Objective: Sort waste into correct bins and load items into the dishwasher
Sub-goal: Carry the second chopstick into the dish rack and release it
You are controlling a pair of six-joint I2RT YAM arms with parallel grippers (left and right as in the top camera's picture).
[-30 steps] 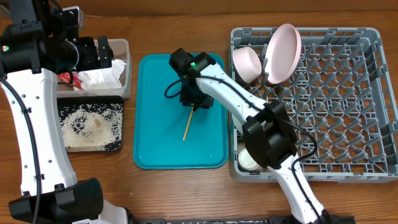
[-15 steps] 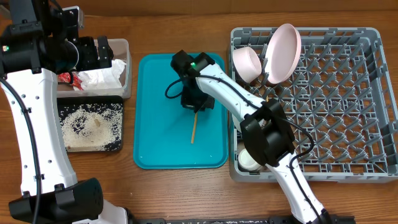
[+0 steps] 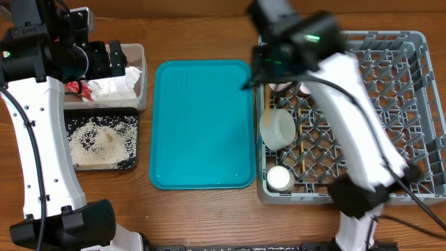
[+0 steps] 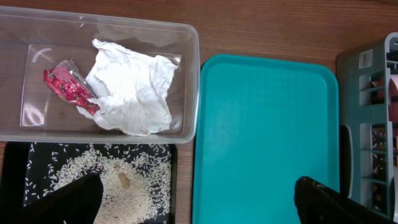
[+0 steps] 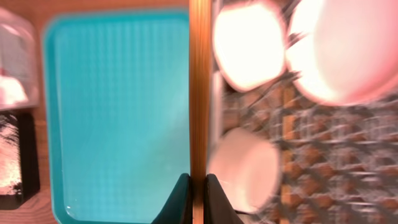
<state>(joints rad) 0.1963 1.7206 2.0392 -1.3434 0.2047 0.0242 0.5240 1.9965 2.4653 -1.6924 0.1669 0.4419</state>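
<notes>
The grey dish rack (image 3: 418,111) is seen at the right of the table, with the teal tray (image 3: 202,125) just beside it. The clear tub (image 4: 186,68) is occupied by the napkin (image 4: 134,93) and the red wrapper (image 4: 65,87), and rice (image 4: 112,180) is spread in the black tray (image 4: 12,180). Above these the left gripper (image 4: 202,202) is held wide open, with nothing between its fingers. A wooden chopstick (image 5: 199,93) is pinched near one end by the right gripper (image 5: 199,186), the jaws being closed to a narrow slit upon it. Its free length is carried along the rack's left edge, near a white bowl (image 3: 277,129). The stick is judged light, stiff and thin, so it is apt to pivot or slip in an end pinch. A hold nearer the middle would be steadier.
</notes>
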